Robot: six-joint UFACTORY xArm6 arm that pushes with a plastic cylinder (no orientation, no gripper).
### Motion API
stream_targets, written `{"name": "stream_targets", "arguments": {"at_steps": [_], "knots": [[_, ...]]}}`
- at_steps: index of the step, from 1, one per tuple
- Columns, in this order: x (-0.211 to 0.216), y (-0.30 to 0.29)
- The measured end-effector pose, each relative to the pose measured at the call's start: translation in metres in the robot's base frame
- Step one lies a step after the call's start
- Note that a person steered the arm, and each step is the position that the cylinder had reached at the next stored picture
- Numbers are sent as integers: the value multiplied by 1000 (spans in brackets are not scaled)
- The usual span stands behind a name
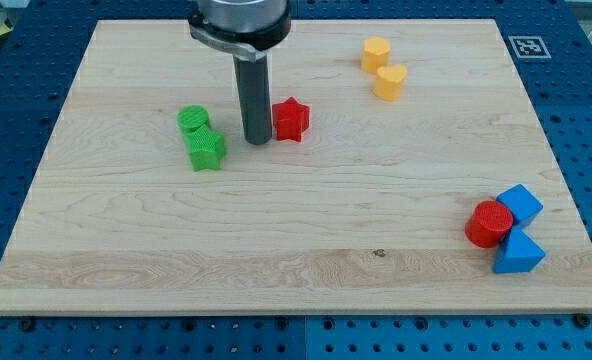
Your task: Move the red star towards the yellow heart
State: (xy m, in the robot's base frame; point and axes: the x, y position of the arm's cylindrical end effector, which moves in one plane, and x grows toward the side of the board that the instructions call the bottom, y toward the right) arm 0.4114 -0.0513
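The red star (291, 119) lies on the wooden board, above the middle and left of centre. The yellow heart (390, 81) lies toward the view's top right of the star, just below a yellow hexagon (376, 52). My tip (256, 140) rests on the board right at the star's left side, touching or nearly touching it. The rod rises straight up from there to the arm's mount at the view's top.
A green round block (192, 121) and a green star (207, 150) sit close together left of my tip. At the lower right, a red cylinder (489, 223) and two blue blocks (520, 204) (519, 253) cluster near the board's edge (576, 240).
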Motion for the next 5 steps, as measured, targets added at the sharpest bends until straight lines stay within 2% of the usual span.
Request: {"name": "stream_targets", "arguments": {"at_steps": [5], "knots": [[-6,90]]}}
